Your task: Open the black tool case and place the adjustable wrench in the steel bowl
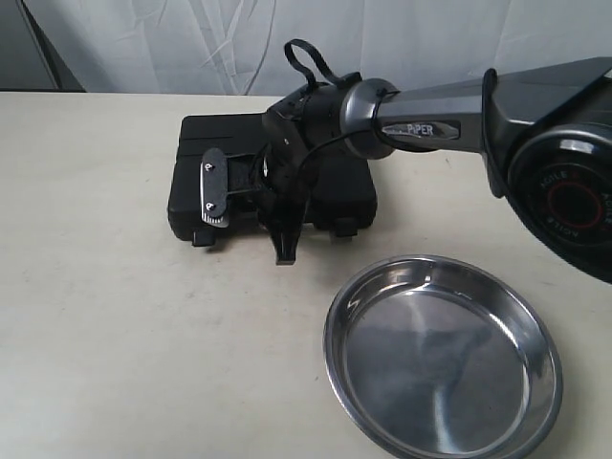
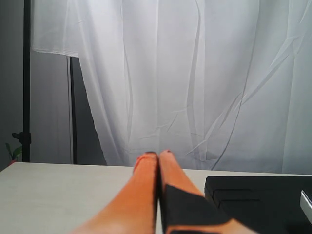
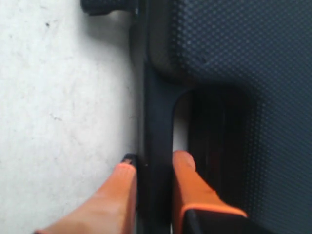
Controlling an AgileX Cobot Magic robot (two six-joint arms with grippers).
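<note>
Right gripper (image 3: 155, 163): nearest the lens in the right wrist view, pointing down at the front edge of the case, its jaws pinching the case's moulded handle.
Fingers (image 3: 187, 187): orange; one sits inside the handle's opening, the other on the outer, table side, and both look to touch the bar between them.
Handle (image 3: 157, 112): black bar along the case's front edge with a slot behind it, lying low by the table top.
Black tool case (image 1: 186, 196): flat on the table toward the back, left of the middle in the exterior view; the lid is down and has a dotted texture, and the gripper partly covers it.
Latches (image 1: 344, 227): two small tabs on the front edge, one on either side of the gripper; whether they are fastened cannot be told.
Adjustable wrench: no view shows it, so where it lies cannot be told.
Right arm (image 1: 430, 120): grey, lettered PIPER, reaching in from the right over the case.
Steel bowl (image 1: 333, 330): shiny and round, upright on the table in front and to the right of the case, apart from both the case and the gripper.
Table (image 1: 96, 306): pale matt top bearing the case and the bowl.
Left gripper (image 2: 158, 155): orange fingers pressed together tip to tip, pointing toward the curtain; a corner of the case shows near it, not touching.
Curtain (image 2: 195, 73): white creased cloth behind the table.
Stand (image 2: 27, 73): thin dark pole beside the curtain.
</note>
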